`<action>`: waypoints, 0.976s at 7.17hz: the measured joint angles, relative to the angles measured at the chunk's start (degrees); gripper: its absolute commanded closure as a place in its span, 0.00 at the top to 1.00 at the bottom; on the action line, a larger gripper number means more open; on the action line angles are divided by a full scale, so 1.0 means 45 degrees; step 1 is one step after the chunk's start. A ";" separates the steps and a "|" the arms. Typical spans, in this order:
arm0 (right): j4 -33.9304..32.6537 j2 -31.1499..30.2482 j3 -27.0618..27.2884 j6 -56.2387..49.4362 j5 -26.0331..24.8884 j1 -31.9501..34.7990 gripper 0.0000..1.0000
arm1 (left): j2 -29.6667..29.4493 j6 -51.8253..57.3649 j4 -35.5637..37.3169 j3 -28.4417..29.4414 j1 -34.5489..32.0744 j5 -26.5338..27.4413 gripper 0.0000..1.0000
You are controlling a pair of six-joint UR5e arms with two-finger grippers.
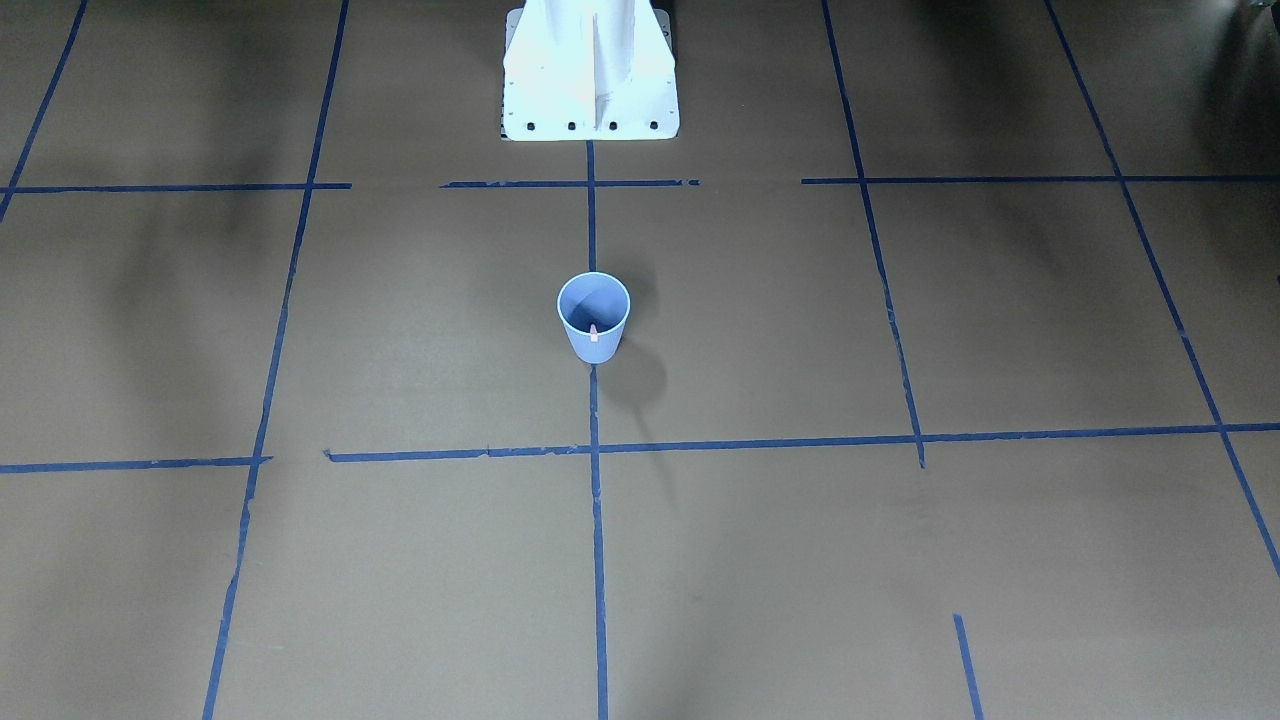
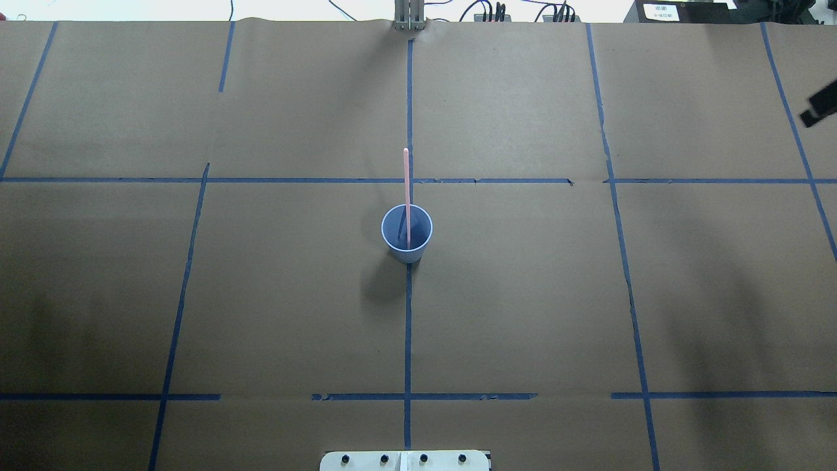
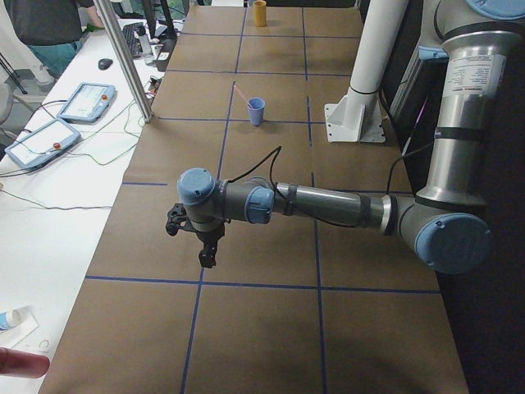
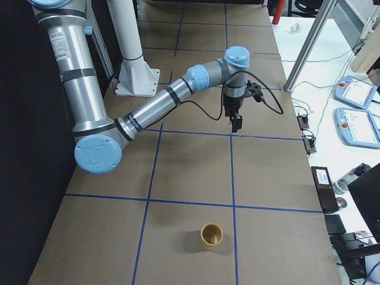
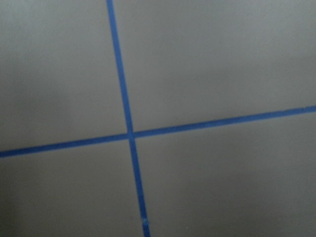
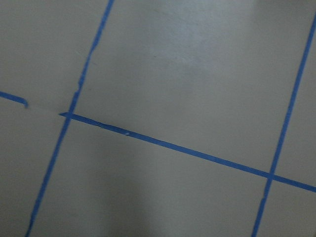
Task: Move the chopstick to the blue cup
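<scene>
The blue cup stands upright at the table's middle, on the centre tape line; it also shows in the overhead view and the left view. One thin pale pink chopstick stands in it, leaning on the rim, its tip showing inside. My left gripper hangs over the table's left end, far from the cup. My right gripper hangs over the right end. I cannot tell whether either is open or shut. Both wrist views show only paper and tape.
A yellow cup stands near the table's right end, also seen far off in the left view. The white robot base sits at the table's robot side. Blue tape lines grid the brown paper. Teach pendants lie on the side table.
</scene>
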 measured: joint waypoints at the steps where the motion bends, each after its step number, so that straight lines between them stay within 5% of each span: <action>1: 0.0669 -0.0737 -0.0655 -0.0909 0.0376 0.0869 1.00 | 0.0085 0.0032 -0.0017 -0.0009 -0.0026 -0.0092 1.00; 7: 0.2374 -0.2346 -0.3446 -0.1255 0.0933 0.2238 1.00 | 0.0197 0.0027 -0.0005 0.0048 -0.0033 -0.0127 1.00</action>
